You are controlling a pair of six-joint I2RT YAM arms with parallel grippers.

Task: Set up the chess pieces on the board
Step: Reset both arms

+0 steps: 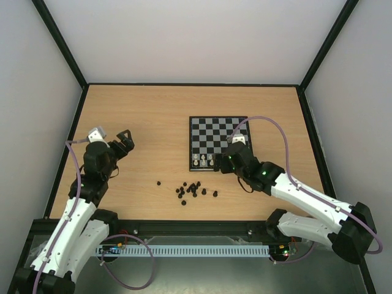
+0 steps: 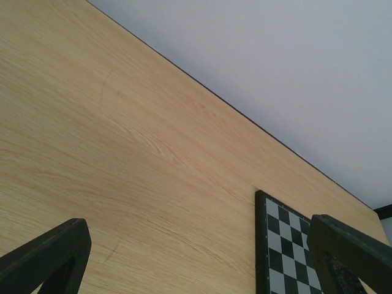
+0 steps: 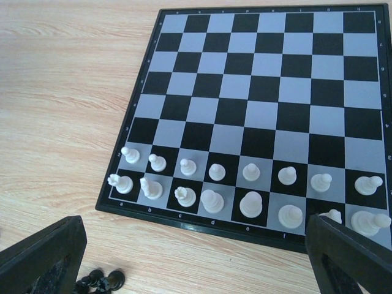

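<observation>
Cream chess pieces [image 3: 250, 172], two rows on board [image 3: 263, 79]; left claw [image 2: 196, 245], right claw [image 3: 193, 245] agape, empty.

High fixed view over the table [image 1: 141, 110]; low, close wrist views; the board [image 3: 263, 92] common to all.

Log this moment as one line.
left gripper open over table | right gripper open, empty, by board | white chess pieces fill two near rows | black pieces off board

Top view: right arm [image 1: 269, 177] hides near-right corner of board [image 1: 211, 138] w/ most white pieces [image 1: 203, 161]; black pieces [image 1: 191, 190] too small to ID.
</observation>
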